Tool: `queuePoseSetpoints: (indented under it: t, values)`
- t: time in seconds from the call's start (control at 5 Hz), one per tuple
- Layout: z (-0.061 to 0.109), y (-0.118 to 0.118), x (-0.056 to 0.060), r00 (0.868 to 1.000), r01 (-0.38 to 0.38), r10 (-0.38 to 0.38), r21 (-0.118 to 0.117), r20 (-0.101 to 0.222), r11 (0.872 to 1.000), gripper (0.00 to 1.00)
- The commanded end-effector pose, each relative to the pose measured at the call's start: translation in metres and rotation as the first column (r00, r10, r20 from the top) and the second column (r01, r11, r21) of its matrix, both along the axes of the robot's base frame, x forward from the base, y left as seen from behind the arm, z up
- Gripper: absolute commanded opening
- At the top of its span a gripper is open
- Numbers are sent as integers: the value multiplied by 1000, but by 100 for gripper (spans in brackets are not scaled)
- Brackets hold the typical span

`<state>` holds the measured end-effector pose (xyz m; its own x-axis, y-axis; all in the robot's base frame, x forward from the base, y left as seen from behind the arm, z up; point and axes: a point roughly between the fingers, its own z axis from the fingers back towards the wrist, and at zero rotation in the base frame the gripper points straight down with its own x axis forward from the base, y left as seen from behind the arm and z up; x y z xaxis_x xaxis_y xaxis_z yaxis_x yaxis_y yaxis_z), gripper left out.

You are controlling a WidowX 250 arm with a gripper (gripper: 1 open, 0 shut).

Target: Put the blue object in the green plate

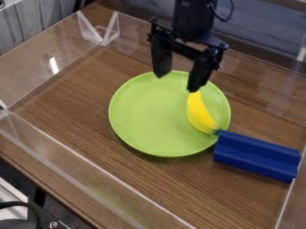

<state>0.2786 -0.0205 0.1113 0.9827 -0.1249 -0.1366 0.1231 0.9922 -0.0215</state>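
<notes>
Above green plate [149, 121]: hand [178, 79] wide apart, empty; blue object [257, 155] beside plate rim.

Gripper [181, 77] points straight down from a vertical black arm [194, 16], jaws wide apart, nothing held.

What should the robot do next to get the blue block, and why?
Probably slide toward the blue object and then lower over it. The gripper hangs with its jaws open above the far side of the green plate, near the banana, holding nothing. The block lies on the table at the plate's near-right edge.
</notes>
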Motion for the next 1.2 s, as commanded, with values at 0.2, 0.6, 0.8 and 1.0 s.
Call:
queuePoseSetpoints:
  t: [0.2, 0.6, 0.8, 1.0]
  values:
    - [18, -38, -16, 953, 292, -290, -12, 87, 956, 100]
    - [14, -50, -22, 924, 375, -372, -20, 84, 927, 100]
    - [13, -55, -24, 906, 417, -414, -21, 86, 909, 100]
    - [12, -63, -27, 872, 484, -480, -18, 94, 875, 100]
